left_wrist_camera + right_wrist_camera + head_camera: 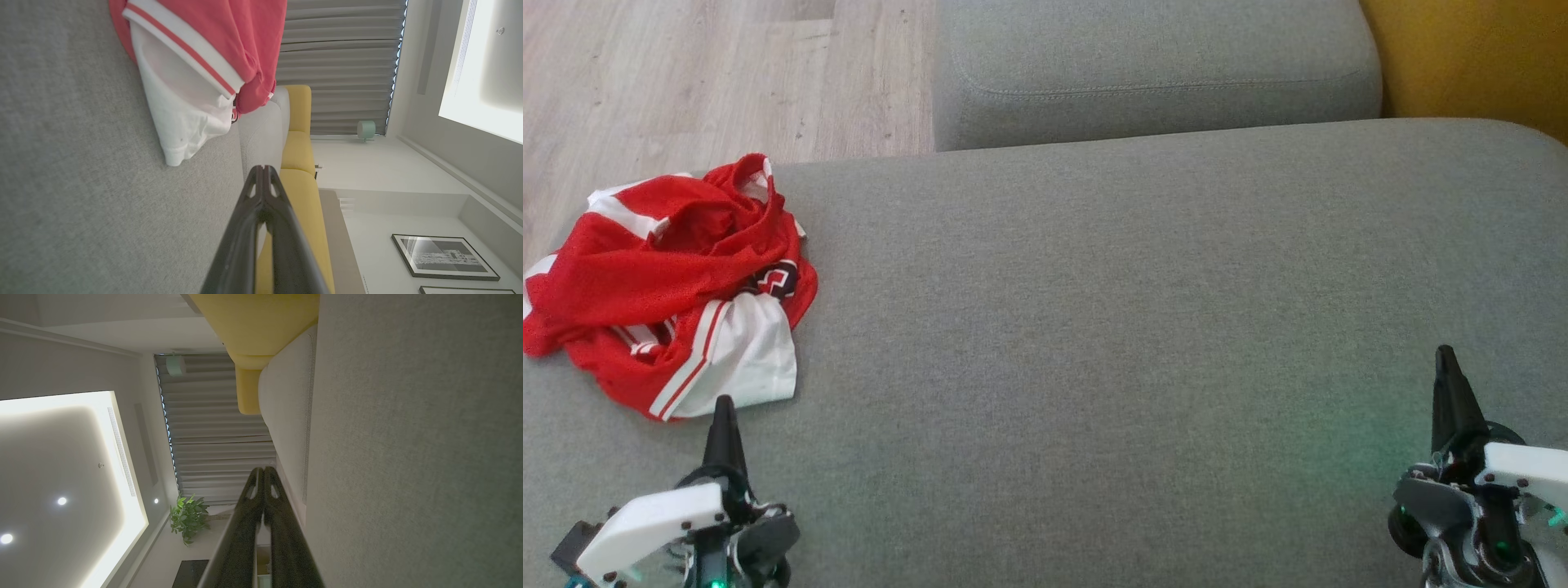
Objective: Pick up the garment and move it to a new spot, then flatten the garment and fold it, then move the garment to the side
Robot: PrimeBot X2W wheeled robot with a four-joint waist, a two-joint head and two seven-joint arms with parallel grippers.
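Note:
A crumpled red and white garment (670, 286) lies in a heap at the far left of the grey sofa seat (1135, 310). My left gripper (723, 406) is shut and empty, its tip just short of the heap's white hem. The left wrist view shows that white hem and red cloth of the garment (192, 73) beyond the closed fingertips of the left gripper (263, 168). My right gripper (1446, 355) hovers shut and empty over the seat at the lower right, far from the cloth. In the right wrist view the right gripper (263, 469) has its fingers pressed together.
A grey back cushion (1152, 69) stands behind the seat. A yellow cushion (1470, 57) sits at the back right. Wooden floor (686, 82) lies beyond the seat's left edge. The left wrist view shows the yellow sofa (300, 163) and curtains (339, 65).

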